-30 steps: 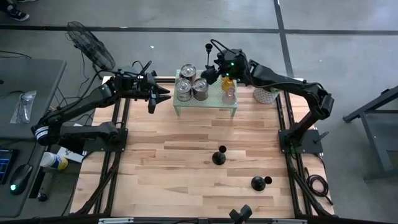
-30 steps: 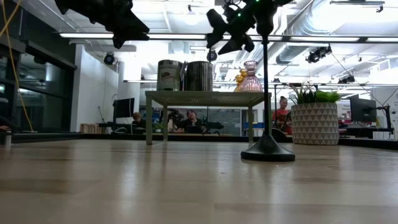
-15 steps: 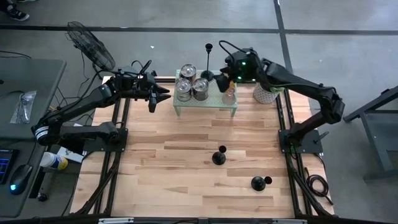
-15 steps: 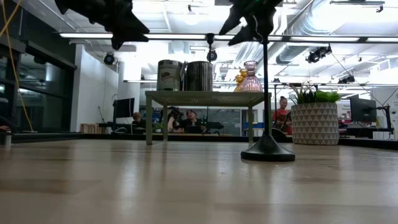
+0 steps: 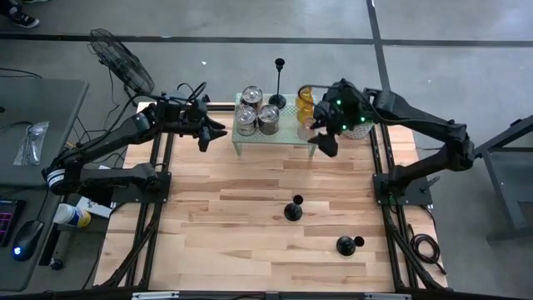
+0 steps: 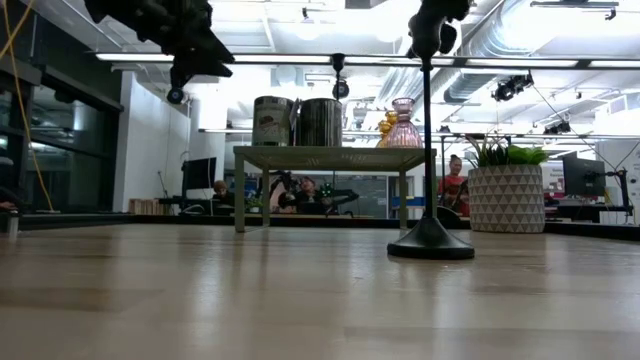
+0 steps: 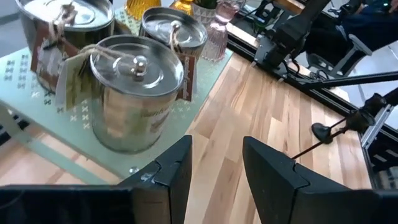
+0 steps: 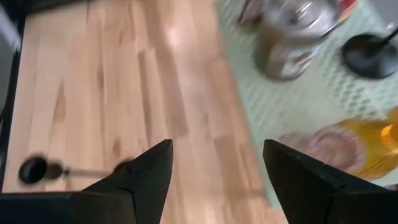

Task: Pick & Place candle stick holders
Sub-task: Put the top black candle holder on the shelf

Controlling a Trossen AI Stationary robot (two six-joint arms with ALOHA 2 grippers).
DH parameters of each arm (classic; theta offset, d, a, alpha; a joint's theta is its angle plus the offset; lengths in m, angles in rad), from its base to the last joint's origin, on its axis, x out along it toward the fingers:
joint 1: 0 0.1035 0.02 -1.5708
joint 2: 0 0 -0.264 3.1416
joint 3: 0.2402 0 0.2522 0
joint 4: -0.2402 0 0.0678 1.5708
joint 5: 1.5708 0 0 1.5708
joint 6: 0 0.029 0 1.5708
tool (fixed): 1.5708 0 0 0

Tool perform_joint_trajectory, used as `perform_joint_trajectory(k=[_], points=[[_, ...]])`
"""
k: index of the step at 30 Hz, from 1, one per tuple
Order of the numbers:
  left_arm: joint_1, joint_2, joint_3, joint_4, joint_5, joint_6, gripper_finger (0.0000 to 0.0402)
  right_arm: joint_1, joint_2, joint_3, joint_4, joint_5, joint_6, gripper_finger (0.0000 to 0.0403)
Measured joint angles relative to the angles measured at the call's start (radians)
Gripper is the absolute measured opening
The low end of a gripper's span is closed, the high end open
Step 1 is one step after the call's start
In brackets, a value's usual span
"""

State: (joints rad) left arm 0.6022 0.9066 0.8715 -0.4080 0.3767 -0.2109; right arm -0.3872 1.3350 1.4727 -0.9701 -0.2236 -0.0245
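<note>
- Candle stick holders are split between two places: on the pale green rack (image 5: 276, 125) at the far edge of the counter (image 5: 250, 208) stand three silver metal cups (image 5: 254, 115), two amber glass holders (image 5: 306, 99), a pink glass holder (image 5: 306, 123) and one black stick holder (image 5: 278, 92); two more black stick holders, one nearer the middle (image 5: 293, 209) and one toward my right side (image 5: 346, 244), are on the bare wood well apart from the rack.
- What has just changed: a second ago my right tool (image 5: 323, 140) was over the rack at the black stick holder on it, with the stick in or at its fingers. Now that holder stands upright on the rack's far edge by itself, and my right tool has drawn back to the rack's near right corner.
- My right tool is open and carries nothing; in its wrist view the two fingers (image 8: 140, 177) stand apart over wood and rack edge.
- My left tool (image 5: 212, 129) has not moved: it hovers just left of the rack, fingers (image 7: 174, 174) narrowly apart and empty, facing the silver cups.
- I judge one placement finished and my right arm free; the two black holders on the wood look like the next candidates.
- A green plant in a white pot (image 5: 358, 127) sits just behind my right arm.
</note>
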Motion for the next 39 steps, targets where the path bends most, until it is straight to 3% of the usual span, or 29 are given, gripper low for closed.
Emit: perform_joint_trajectory(k=[4,11,21,34,39], points=[[0.000,0.000,0.000,-0.027,-0.025,-0.008,0.0138,0.039,-0.016,-0.056,-0.023,-0.025,-0.017,0.0243],[0.000,0.000,0.000,-0.062,-0.054,-0.030,0.0138,0.132,-0.148,-0.324,0.100,-0.035,0.102,0.0243],[0.000,0.000,0.000,-0.067,-0.058,-0.023,0.0138,0.381,-0.303,-0.444,0.168,0.169,0.364,0.0243],[0.000,0.000,0.000,-0.103,-0.046,-0.003,0.0138,0.606,-0.207,-0.648,0.587,0.284,0.408,0.0243],[0.000,0.000,0.000,-0.134,-0.021,0.031,0.0138,0.659,-0.104,-0.676,0.637,0.300,0.471,0.0243]])
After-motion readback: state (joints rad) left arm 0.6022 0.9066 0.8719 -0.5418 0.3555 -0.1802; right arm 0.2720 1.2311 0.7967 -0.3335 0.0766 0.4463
